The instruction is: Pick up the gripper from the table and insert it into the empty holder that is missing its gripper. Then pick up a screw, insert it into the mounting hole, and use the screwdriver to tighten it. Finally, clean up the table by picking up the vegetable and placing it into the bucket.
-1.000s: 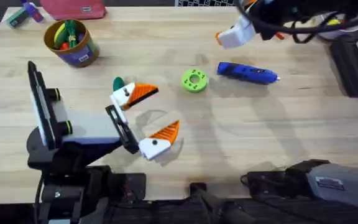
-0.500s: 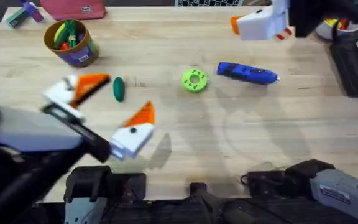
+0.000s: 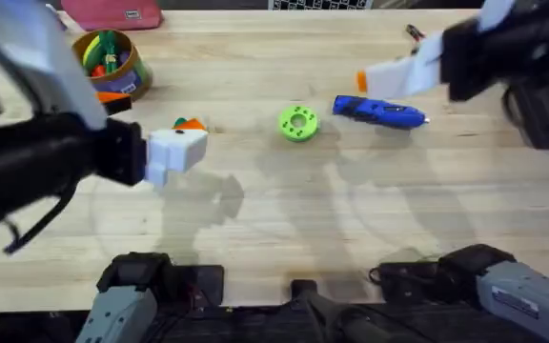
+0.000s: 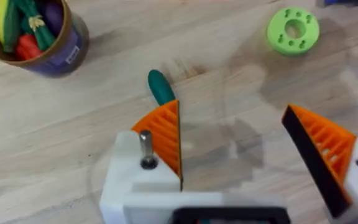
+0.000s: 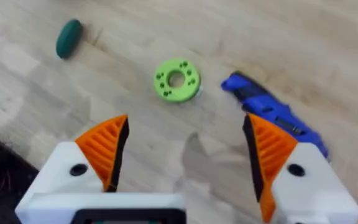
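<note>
The dark green vegetable (image 4: 161, 86) lies on the wood just past one orange fingertip of my left gripper (image 4: 235, 149), which hangs open and empty above the table. From overhead, that gripper (image 3: 152, 110) sits just in front of the vegetable (image 3: 180, 124) and the yellow-brown bucket (image 3: 108, 62), which holds toy vegetables. My right gripper (image 5: 185, 152) is open and empty, high over the blue screwdriver (image 5: 272, 112); one of its white fingers (image 3: 398, 74) shows just behind the screwdriver (image 3: 379, 111). The loose gripper, the holder and the screw are out of view.
A lime-green ring with holes (image 3: 298, 123) lies mid-table, left of the screwdriver. A pink object (image 3: 112, 14) sits at the back left edge. The left arm looms large and dark over the table's left side.
The left arm rose towards the camera and swung left and back, its gripper now by the vegetable and bucket. The right gripper came forward from the back edge to just behind the screwdriver.
</note>
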